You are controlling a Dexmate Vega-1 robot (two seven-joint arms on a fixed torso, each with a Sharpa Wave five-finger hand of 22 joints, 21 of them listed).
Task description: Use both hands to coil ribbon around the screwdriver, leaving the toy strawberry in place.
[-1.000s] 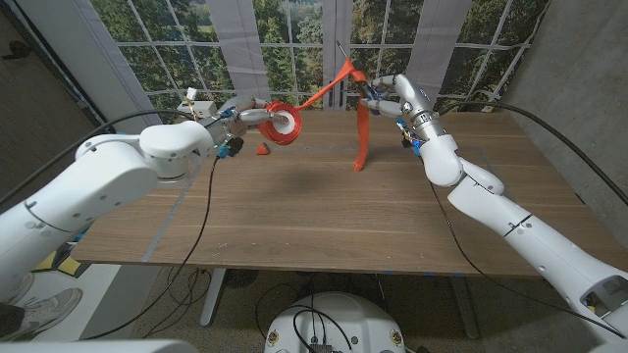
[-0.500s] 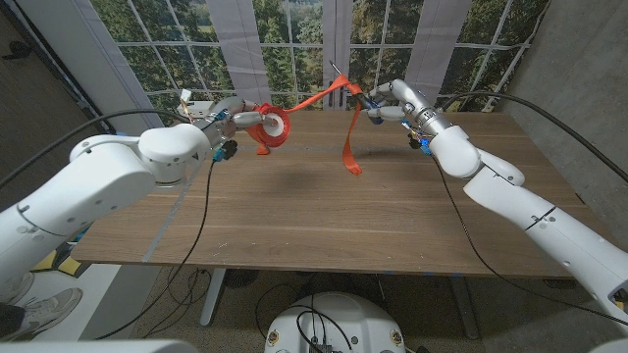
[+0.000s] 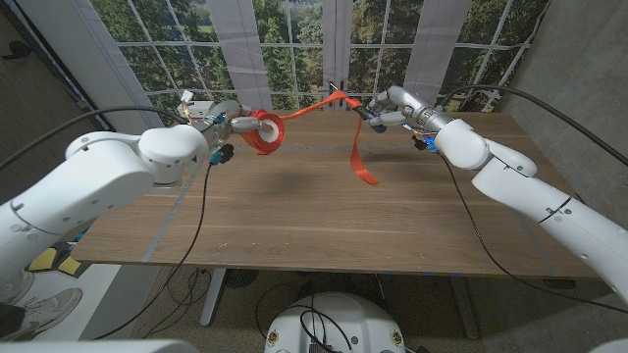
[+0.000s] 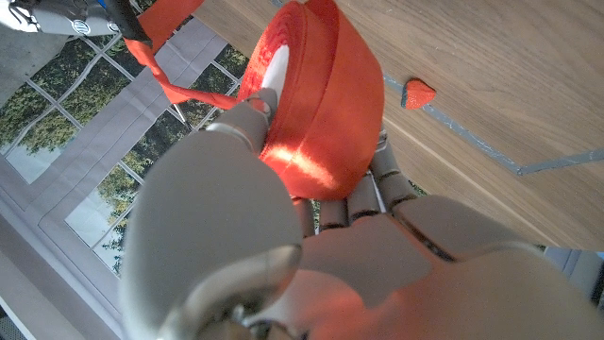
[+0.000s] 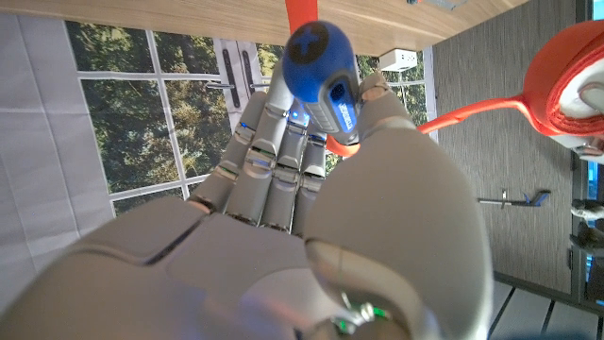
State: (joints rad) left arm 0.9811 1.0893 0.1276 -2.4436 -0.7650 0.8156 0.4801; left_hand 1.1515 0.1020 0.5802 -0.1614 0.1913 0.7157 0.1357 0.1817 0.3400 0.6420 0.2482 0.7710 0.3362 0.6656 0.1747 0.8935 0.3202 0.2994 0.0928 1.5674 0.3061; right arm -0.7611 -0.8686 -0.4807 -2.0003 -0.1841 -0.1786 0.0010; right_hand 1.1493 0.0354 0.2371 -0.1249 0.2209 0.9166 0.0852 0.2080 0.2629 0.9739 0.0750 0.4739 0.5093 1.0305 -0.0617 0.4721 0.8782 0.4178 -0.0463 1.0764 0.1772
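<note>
My left hand [image 3: 224, 124] holds a red ribbon spool [image 3: 263, 131] above the table's far left; the grip on the spool [image 4: 316, 90] shows close up in the left wrist view. A ribbon [image 3: 304, 104] runs taut from it to the screwdriver [image 3: 345, 98], held by my right hand [image 3: 397, 106] above the far edge. The loose ribbon tail [image 3: 361, 165] hangs down from the shaft toward the table. The blue screwdriver handle [image 5: 323, 68] sits in my right hand [image 5: 311, 217]. A small red toy strawberry [image 4: 417, 93] lies on the wood under the spool.
The wooden table [image 3: 343, 226] has a grey tape line [image 3: 182, 201] along its left side. A small white box [image 3: 201, 106] sits at the far left corner. Windows stand behind the far edge. Cables trail from both arms.
The screwdriver has tipped down from steeply raised to a gentler upward slant. The spool has shifted left and slightly lower, and the hanging ribbon tail has swung lower and to the right.
</note>
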